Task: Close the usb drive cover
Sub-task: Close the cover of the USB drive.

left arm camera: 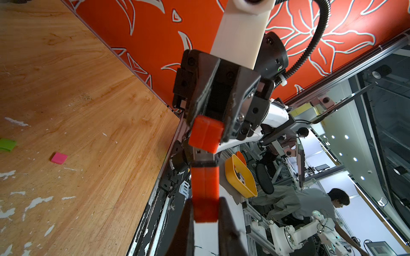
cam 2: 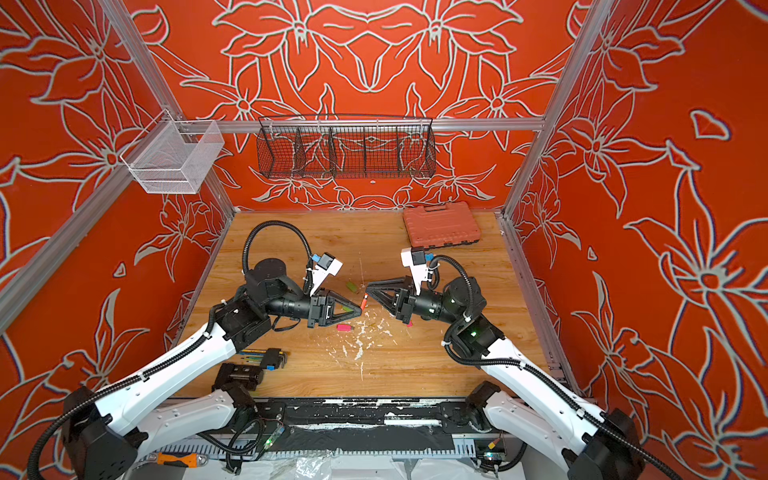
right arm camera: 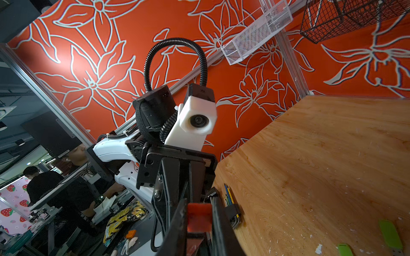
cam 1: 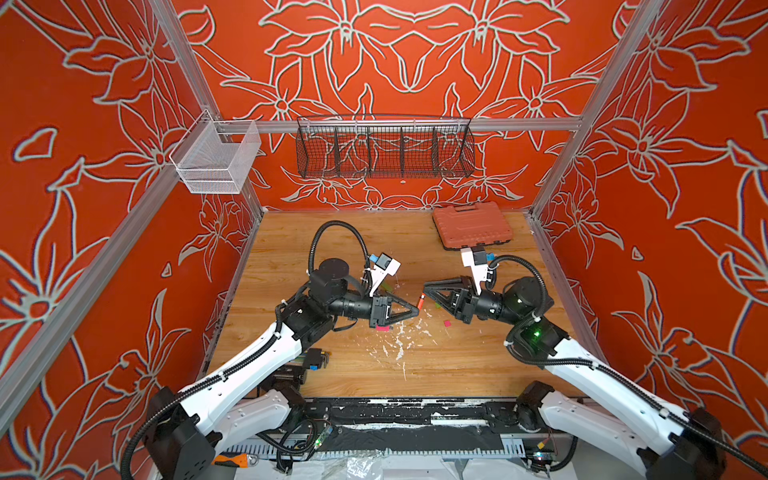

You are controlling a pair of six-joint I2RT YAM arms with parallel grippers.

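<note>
Left gripper (cam 1: 417, 309) clamped on the orange usb drive (left arm camera: 205, 199), right gripper (cam 1: 424, 286) pinching its cover (left arm camera: 206, 134) at the bare plug (left arm camera: 203, 155) tip, above mid-table (cam 1: 457, 365); I'd line up axes and push straight, no twist, till the gap closes.

Walls (cam 1: 415, 62): orange-red w/ white floral outlines, 3 sides. Aluminium rail (cam 1: 519, 124) across back carries black wire basket (cam 1: 384, 151); white mesh basket (cam 1: 216, 162) at back-left corner. Wooden tabletop (cam 1: 353, 365), white chips mid-front. Beyond the frame, left wrist view: lab w/ desks, ceiling spotlights (left arm camera: 346, 136).
</note>
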